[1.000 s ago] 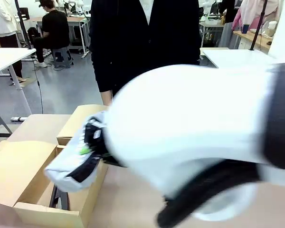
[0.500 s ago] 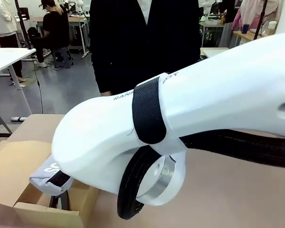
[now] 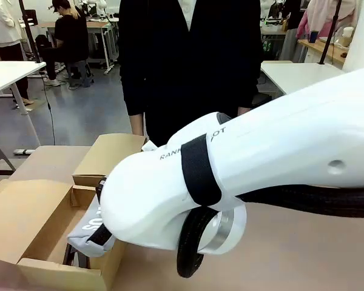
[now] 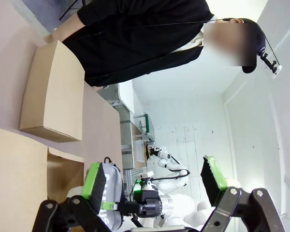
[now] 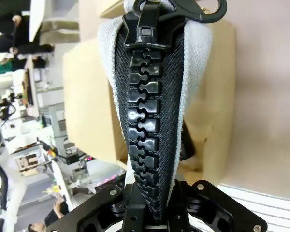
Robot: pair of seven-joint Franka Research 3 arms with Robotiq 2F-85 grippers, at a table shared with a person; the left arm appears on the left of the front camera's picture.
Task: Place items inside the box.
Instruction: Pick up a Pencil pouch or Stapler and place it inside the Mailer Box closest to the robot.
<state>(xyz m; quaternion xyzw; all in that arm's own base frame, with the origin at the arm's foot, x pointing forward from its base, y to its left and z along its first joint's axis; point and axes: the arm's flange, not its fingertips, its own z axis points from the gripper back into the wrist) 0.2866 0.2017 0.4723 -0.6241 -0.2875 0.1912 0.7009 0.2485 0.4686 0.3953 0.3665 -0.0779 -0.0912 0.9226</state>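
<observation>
Blocking the front view, right arm (image 3: 249,170) crosses over the open cardboard box (image 3: 24,224). Its right gripper (image 5: 152,200) pinches grey zip case (image 5: 152,96); left gripper (image 4: 153,179) spread wide, empty.

Right arm (image 3: 279,151): partial print "RANK", "OT". Grey case (image 3: 83,235) lettering unreadable.

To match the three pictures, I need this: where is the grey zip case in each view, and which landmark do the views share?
Front view: the grey zip case is at lower left, under the right arm, over the open cardboard box.
Left wrist view: the case is small, at the bottom, left of centre.
Right wrist view: the case fills the centre, black zip facing the camera, clamped in the right gripper.
Shared landmark: the cardboard box.
</observation>
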